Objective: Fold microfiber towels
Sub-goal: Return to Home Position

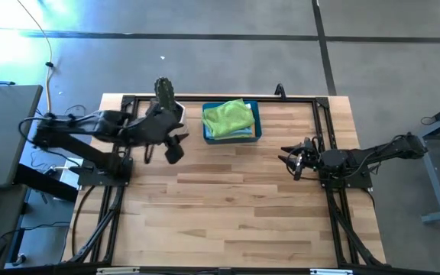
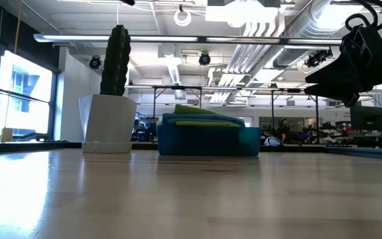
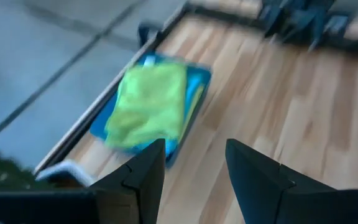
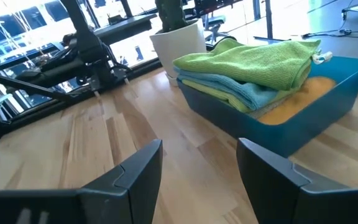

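The microfiber towels lie stacked in a blue bin [image 1: 255,122] at the table's far edge. A lime green one [image 4: 253,62] is on top, with a light blue one [image 4: 232,88] under it and an orange one [image 4: 306,92] at the bottom. My left gripper [image 1: 176,147] hangs open above the table, left of the bin, and points toward it [image 3: 194,165]. My right gripper [image 1: 287,159] stands open and low over the table, to the right of the bin and nearer the front. It faces the bin [image 4: 197,168]. Neither gripper has anything between its fingers.
A cactus [image 2: 115,60] in a white pot [image 2: 108,123] stands at the far edge, just left of the bin and close behind my left arm. A black frame [image 1: 323,114] runs along the table's sides and far edge. Bare wood [image 1: 228,206] stretches in front of the bin.
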